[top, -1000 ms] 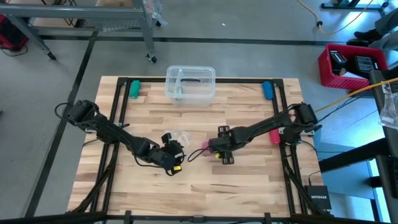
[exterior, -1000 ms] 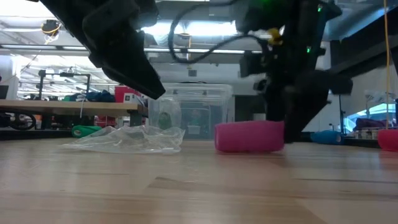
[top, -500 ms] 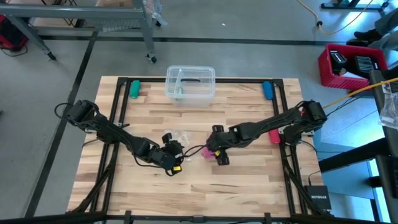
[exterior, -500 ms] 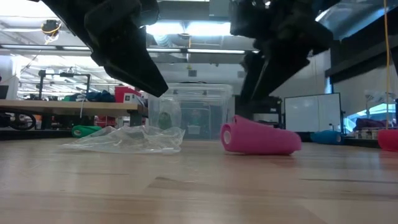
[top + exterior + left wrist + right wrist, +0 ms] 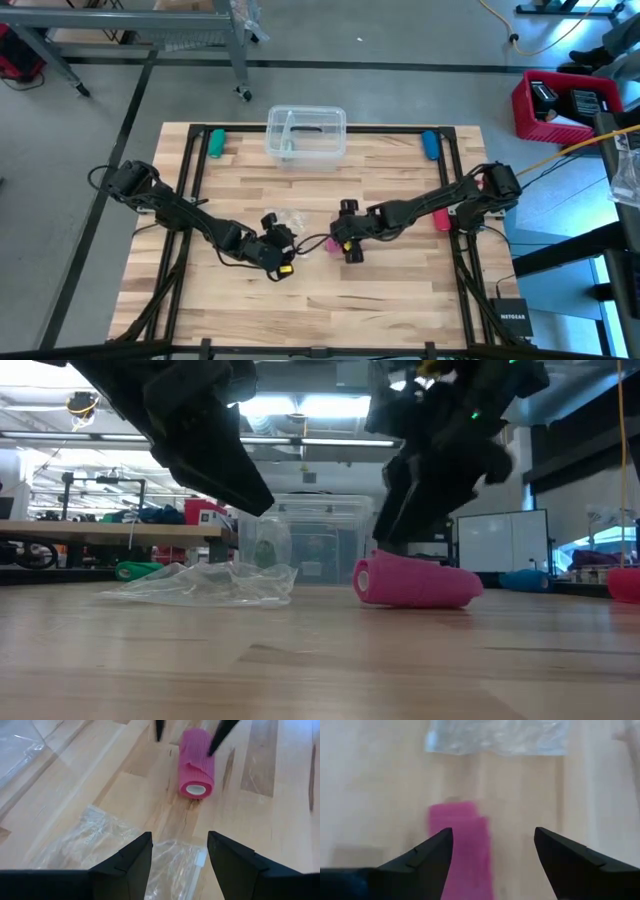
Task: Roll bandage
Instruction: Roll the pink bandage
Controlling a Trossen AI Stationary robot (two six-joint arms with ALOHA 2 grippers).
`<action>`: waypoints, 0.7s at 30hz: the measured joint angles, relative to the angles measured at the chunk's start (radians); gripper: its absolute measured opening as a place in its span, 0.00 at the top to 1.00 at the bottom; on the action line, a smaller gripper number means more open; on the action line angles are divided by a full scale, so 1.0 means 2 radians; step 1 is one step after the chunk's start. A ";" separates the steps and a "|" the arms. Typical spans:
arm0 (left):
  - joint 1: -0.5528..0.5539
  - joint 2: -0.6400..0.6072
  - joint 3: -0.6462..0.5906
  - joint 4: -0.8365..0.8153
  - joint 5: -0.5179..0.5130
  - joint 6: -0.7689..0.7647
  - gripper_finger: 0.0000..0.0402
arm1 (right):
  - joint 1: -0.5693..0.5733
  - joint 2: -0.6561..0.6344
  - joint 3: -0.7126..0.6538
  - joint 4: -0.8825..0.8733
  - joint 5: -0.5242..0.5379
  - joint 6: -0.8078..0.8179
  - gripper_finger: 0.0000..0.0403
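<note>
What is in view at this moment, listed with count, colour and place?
bandage: one, pink, rolled, lying on its side near the table's middle, under the right gripper.
plastic wrapper: one, clear, crumpled, on the table beside the bandage, by the left gripper.
plastic container: one, clear, at the table's far edge, middle.
green object: one, far left corner of the table.
blue object: one, far right corner of the table.
red object: one, small, on the table's right side.
red crate: one, on the floor beyond the table's right.
table: one, light wood.
left gripper: dark, open, empty, over the wrapper.
right gripper: dark, open, above the bandage.
</note>
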 joint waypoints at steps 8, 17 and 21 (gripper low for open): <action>0.000 0.000 0.000 0.007 0.000 0.008 0.55 | -0.009 0.052 0.002 0.033 0.063 -0.010 0.30; 0.000 0.000 0.000 0.009 0.000 0.008 0.55 | -0.010 0.061 0.002 0.043 0.068 -0.011 0.30; 0.000 0.000 0.000 0.012 0.000 0.008 0.55 | -0.009 0.046 0.000 0.037 0.058 -0.012 0.30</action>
